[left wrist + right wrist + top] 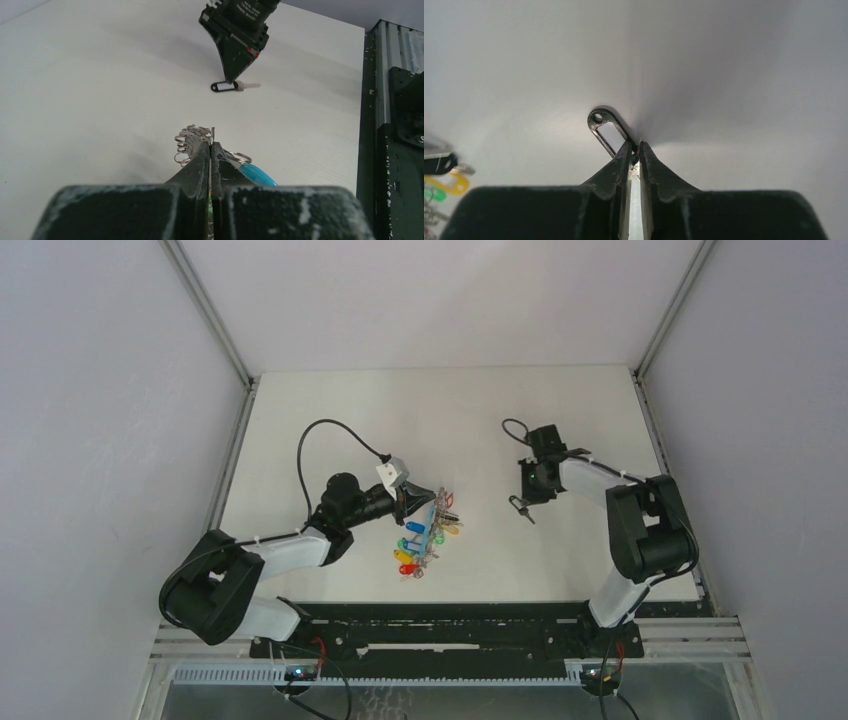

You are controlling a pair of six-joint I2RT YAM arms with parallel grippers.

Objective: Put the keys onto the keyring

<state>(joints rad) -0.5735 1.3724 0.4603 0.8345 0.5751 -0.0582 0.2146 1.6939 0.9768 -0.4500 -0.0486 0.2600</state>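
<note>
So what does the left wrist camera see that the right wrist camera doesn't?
Only the left wrist view shows the left fingers pinched shut on the keyring, with its turquoise part, and the right fingers seen from outside. Only the right wrist view shows a yellow key head and a green key head at its left edge. Both show the black-tagged key, pinched by the right fingers, and the white table.

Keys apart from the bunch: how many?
1: the black-tagged key on the table, pinched by the right gripper. The rest are in the bunch held by the left gripper; some there may be hidden.
</note>
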